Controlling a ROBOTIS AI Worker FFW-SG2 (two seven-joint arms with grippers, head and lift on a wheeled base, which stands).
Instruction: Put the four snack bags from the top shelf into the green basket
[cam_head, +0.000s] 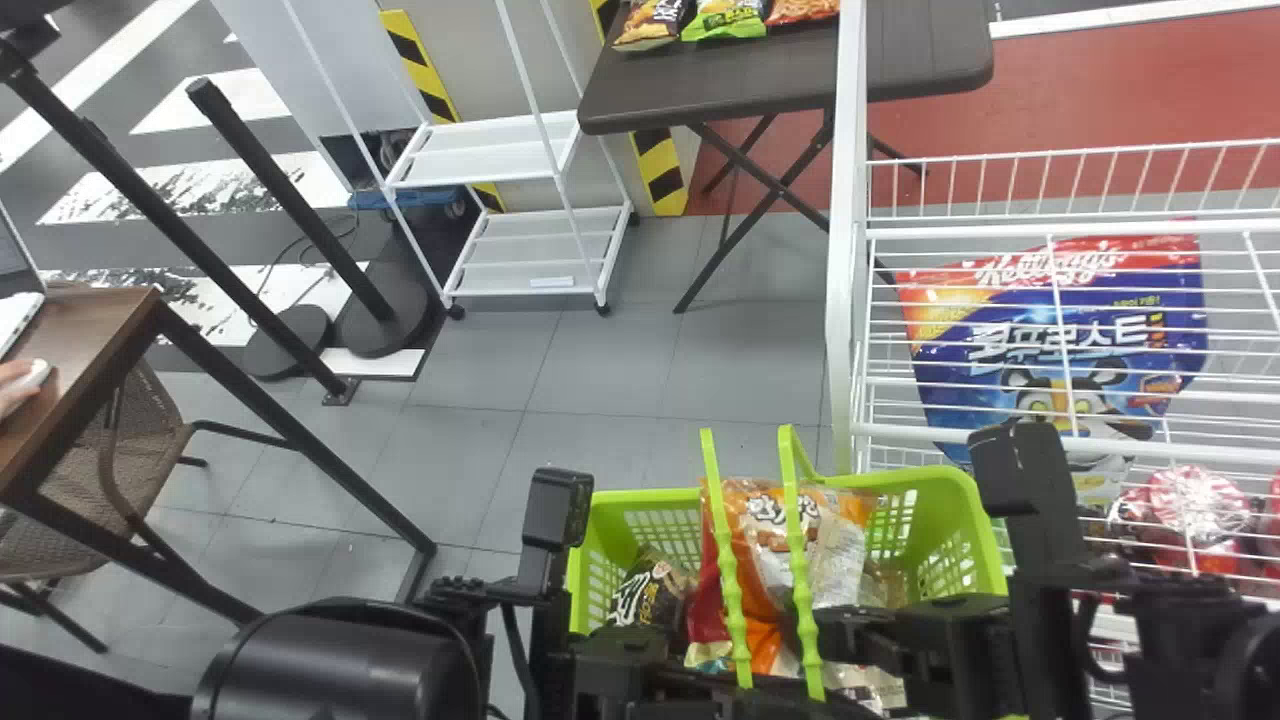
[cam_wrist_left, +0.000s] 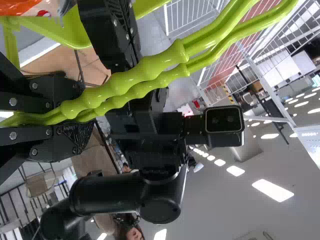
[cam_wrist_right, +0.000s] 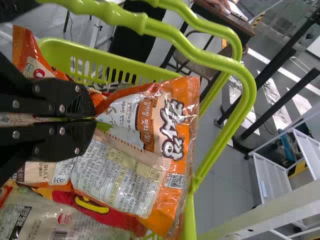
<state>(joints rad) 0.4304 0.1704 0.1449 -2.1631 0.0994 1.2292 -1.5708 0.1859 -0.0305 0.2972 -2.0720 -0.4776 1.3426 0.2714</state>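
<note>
where the basket (cam_head: 640, 496) sits: at the bottom of the head view, near the white rack (cam_head: 846, 300), its green handles (cam_head: 728, 580) raised
left gripper (cam_head: 735, 690): at the basket's handles, jaws clamped on both of them together
right gripper (cam_head: 845, 625): over the basket, jaws pinching the orange bag (cam_head: 762, 530)
orange bag: upright inside the basket, crossed by the handles in the head view
dark bag (cam_head: 650, 592): in the basket too, to the left of the orange one
pale bag (cam_wrist_right: 45, 220): in the basket, beside the red and yellow bag (cam_wrist_right: 107, 207)
rack: holds a blue bag (cam_head: 1040, 330), with red packs (cam_head: 1195, 505) lower in the picture
surface (cam_head: 720, 80): dark, farther off, with three snack bags (cam_head: 728, 20) on it
</note>
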